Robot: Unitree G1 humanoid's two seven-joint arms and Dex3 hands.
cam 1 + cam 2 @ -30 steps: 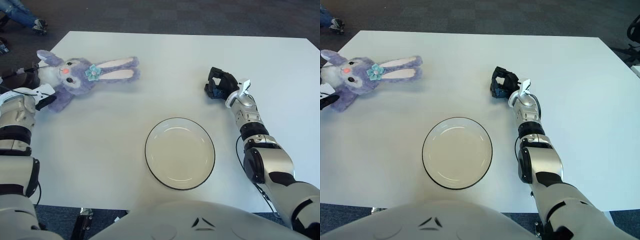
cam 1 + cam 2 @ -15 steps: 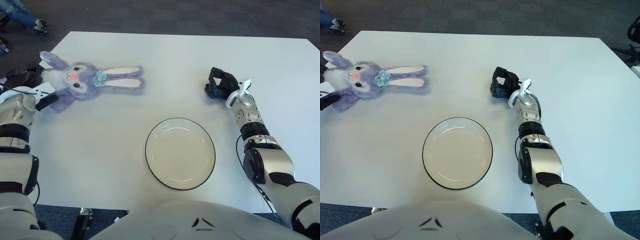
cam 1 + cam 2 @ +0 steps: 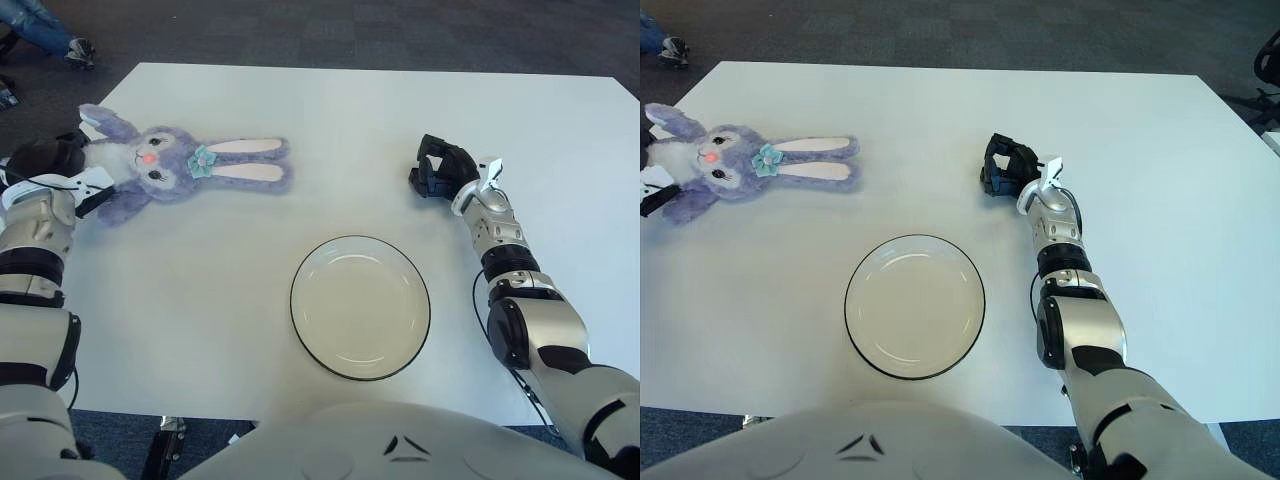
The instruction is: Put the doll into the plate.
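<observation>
Two things matter for this step: the doll, a purple plush rabbit with a teal flower, and the plate, white with a dark rim. The doll lies flat near the far-left corner of the white worktop, its long ears stretched toward the middle and its body toward the left edge. The plate sits empty near the front edge, well apart from the doll. The left hand is at the body end of the doll, touching or just beside it; whether its fingers are clamped on the plush or only resting against it cannot be told from either view. The right hand rests on the worktop far right of the doll, its fingers curled together around nothing. The step in hand looks like securing the doll before carrying it. To do it well, the left hand should close firmly around the torso, not a limb, since soft plush gives and can slip out. Lift high enough that the trailing ears clear the worktop and the plate's rim, carry right and toward the front, then lower so the body lands inside the rim before letting go.
</observation>
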